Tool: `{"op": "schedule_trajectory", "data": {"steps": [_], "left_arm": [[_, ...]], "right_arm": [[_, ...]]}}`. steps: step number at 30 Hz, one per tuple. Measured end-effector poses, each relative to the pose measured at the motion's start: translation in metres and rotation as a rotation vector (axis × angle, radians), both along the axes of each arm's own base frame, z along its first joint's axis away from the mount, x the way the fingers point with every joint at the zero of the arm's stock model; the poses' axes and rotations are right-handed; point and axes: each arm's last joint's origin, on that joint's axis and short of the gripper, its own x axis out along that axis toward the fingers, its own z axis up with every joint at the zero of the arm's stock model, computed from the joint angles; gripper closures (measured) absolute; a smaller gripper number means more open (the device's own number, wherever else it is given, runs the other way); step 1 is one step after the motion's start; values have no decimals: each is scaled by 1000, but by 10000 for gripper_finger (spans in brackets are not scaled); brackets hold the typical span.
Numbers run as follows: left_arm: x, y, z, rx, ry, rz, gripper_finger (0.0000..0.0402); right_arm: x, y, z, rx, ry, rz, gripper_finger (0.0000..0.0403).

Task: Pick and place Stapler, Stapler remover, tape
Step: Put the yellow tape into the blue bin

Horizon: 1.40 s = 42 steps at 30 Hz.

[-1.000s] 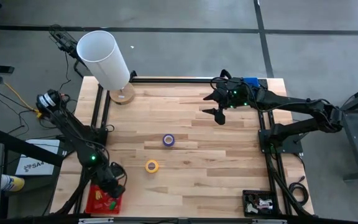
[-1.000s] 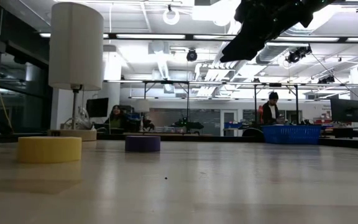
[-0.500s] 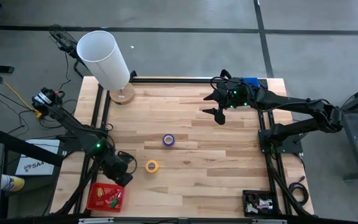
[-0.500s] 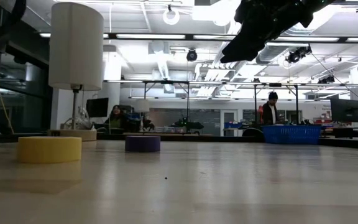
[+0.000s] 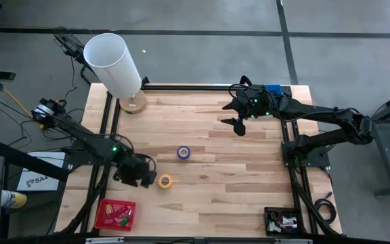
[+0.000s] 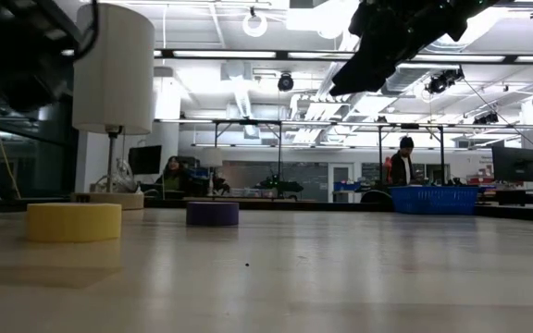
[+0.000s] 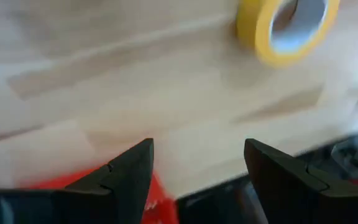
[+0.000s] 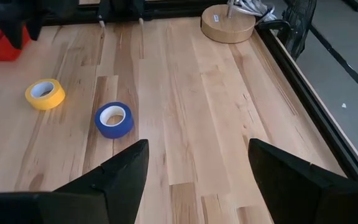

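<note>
yellow tape, blue tape, red bin

Grey concrete floor, white lamp, strip-lit lab w/ desks behind

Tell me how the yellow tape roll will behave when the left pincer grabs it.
The yellow tape roll lies flat on the table, so it probably won't roll. Its open ring looks stiff and light. The open left pincer could nudge it sliding on smooth wood.
</note>
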Motion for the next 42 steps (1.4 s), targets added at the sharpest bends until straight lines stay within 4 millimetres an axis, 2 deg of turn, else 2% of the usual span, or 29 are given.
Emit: {"op": "schedule_trajectory", "data": {"steps": [10, 15, 22, 27, 32, 42], "left_arm": [[22, 21, -19, 35, 68, 105, 156], [35, 26, -23, 73, 29, 140, 156], [64, 26, -12, 194, 89, 36, 176], [81, 20, -20, 230, 145, -25, 189], [97, 15, -28, 218, 127, -27, 191], [97, 14, -46, 225, 218, -76, 191]], "right_arm": [[-1, 0, -2, 6, 25, 2, 137], [-3, 1, -5, -2, 57, 14, 137], [-4, 1, -6, -11, 76, 25, 137], [-4, 2, -7, -10, 80, 27, 137], [-5, 2, -8, -9, 97, 36, 137], [-7, 3, -11, -4, 137, 48, 137]]}}
